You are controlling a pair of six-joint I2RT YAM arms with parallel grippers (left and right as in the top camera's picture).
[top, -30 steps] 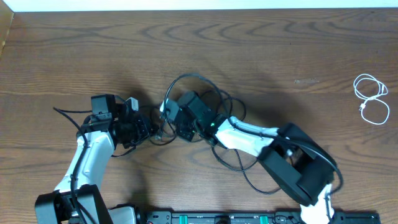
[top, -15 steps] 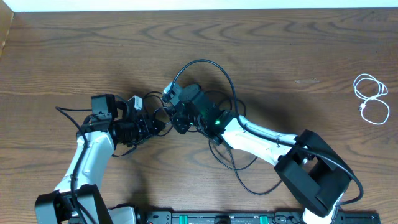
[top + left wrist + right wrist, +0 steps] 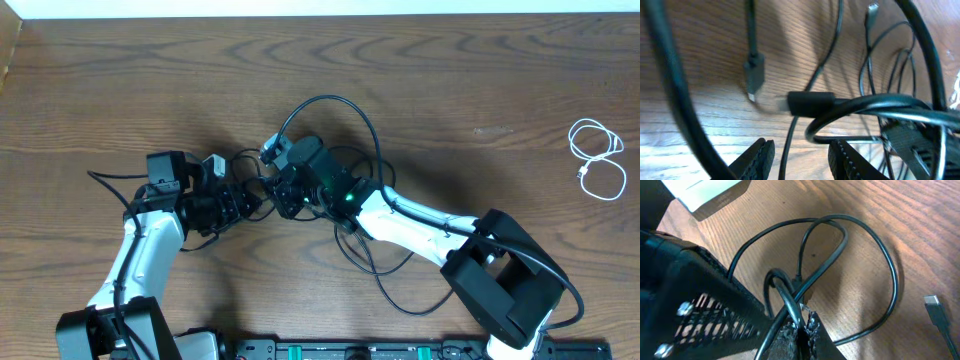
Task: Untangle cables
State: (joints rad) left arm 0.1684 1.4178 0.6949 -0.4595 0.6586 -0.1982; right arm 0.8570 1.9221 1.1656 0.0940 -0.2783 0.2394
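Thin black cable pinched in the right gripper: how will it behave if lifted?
Probably floppy: the thin black cable lies in loose curved loops. Likely light: the shut right gripper holds it at the fingertips. It may drag other strands, which cross it there.

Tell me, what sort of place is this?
Probably a robotics lab or test bench: two robot arms work at a wooden table on tangled black cables, with a coiled white cable lying apart.
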